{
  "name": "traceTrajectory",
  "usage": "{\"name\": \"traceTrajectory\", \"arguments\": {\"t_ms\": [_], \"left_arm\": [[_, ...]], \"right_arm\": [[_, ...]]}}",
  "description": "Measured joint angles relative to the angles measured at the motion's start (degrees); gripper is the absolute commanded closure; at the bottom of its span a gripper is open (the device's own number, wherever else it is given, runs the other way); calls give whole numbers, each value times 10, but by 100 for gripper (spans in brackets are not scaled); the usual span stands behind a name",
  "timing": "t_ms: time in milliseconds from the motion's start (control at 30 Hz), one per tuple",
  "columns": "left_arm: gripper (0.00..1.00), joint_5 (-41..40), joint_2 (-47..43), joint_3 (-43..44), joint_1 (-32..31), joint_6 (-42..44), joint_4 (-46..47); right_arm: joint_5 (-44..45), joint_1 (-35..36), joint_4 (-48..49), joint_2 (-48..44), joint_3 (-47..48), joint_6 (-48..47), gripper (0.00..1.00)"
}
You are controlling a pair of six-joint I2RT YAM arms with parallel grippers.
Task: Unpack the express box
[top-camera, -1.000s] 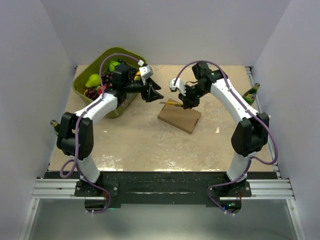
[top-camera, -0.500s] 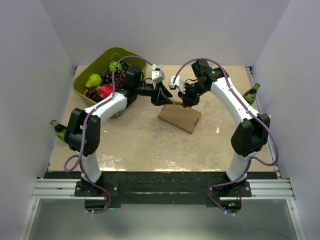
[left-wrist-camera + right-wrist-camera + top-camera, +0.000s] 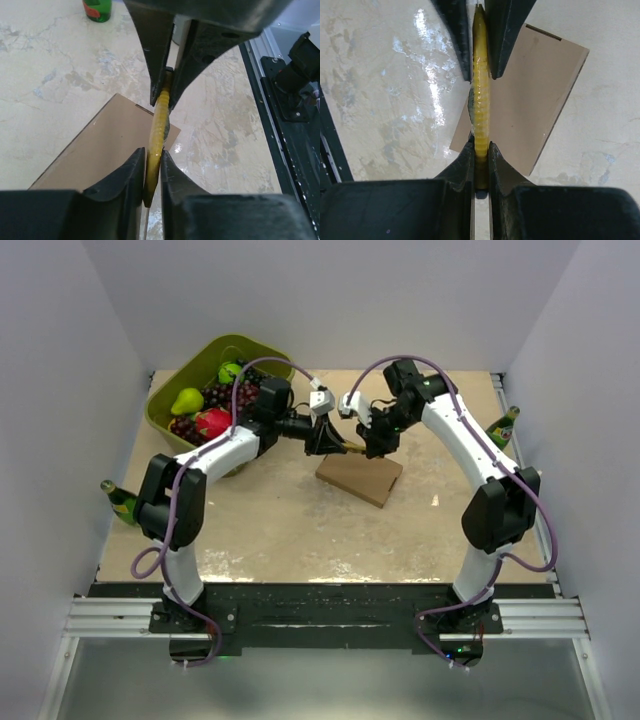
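Note:
The express box (image 3: 360, 476) lies flat and closed on the table's middle, a plain brown cardboard rectangle (image 3: 100, 150) (image 3: 530, 100). Above its left corner a thin yellow ribbed piece (image 3: 350, 447) (image 3: 157, 125) (image 3: 481, 100) hangs in the air between both grippers. My right gripper (image 3: 372, 448) (image 3: 480, 147) is shut on one end of it. My left gripper (image 3: 335, 443) (image 3: 152, 155) faces it from the left, and its jaws are closing around the other end. Each wrist view shows the other gripper's fingers at the top, at the far end.
An olive-green tub (image 3: 168, 398) of fruit stands at the back left, behind the left arm. A green bottle (image 3: 502, 427) lies at the right edge of the table, another (image 3: 120, 502) at the left edge. White walls close in three sides.
The left arm swung right from the fruit tub to the yellow piece, and its jaws are closing around it. The right arm and the box stayed put.

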Motion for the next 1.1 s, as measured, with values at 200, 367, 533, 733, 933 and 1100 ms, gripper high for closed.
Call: {"name": "traceTrajectory", "arguments": {"t_ms": [200,367,533,733,933,1100], "left_arm": [[100,16,2,0,-5,36,-10],[100,26,3,-10,-5,9,16],[100,48,4,-87,13,-206,217],[100,66,12,-107,55,-408,384],[100,72,12,-110,63,-506,480],[100,76,15,-113,62,-541,507]], "right_arm": [[-3,0,-18,0,1,0,100],[-12,-5,-23,0,2,8,62],[-136,-73,23,-4,-4,80,48],[-290,-164,112,-14,-57,200,39],[-366,-142,166,-15,-101,274,36],[-403,-132,222,-16,-102,319,35]]}}
